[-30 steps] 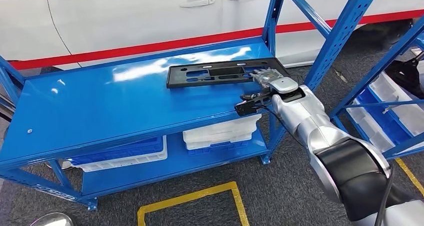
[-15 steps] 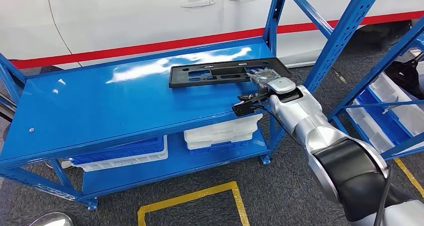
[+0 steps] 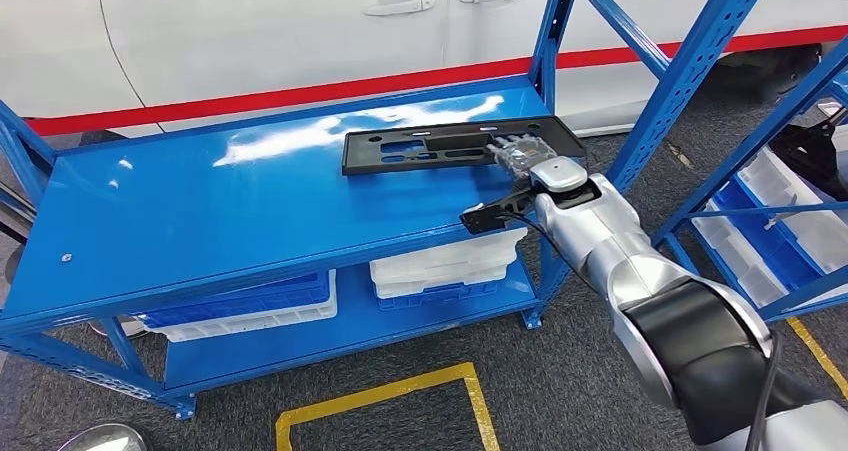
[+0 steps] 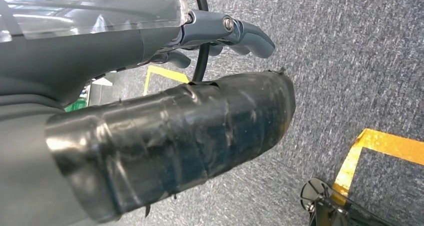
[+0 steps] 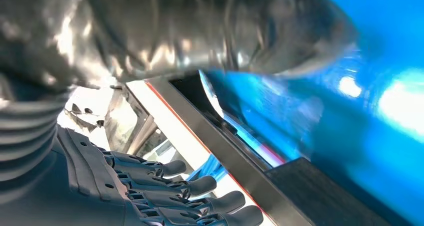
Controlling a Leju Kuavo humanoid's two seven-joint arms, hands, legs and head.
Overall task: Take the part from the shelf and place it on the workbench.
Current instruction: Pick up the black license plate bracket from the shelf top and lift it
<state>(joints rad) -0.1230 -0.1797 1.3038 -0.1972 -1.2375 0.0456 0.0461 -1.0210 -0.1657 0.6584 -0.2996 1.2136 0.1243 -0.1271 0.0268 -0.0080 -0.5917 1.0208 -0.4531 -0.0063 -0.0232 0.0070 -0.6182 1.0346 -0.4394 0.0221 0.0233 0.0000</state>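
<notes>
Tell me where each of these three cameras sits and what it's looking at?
Head view: high on the body, looking down at the blue workbench, black part, right hand.
Left wrist view: behind the left hand, facing grey floor.
Right wrist view: behind the right hand's fingers, facing the workbench.
Head and right wrist views share the part.

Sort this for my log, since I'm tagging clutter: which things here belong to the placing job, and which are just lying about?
Job:
black part
right hand, on the part's end
blue workbench top

Lying about:
white bins on the lower shelf
blue and white tray
white car behind
yellow floor tape
</notes>
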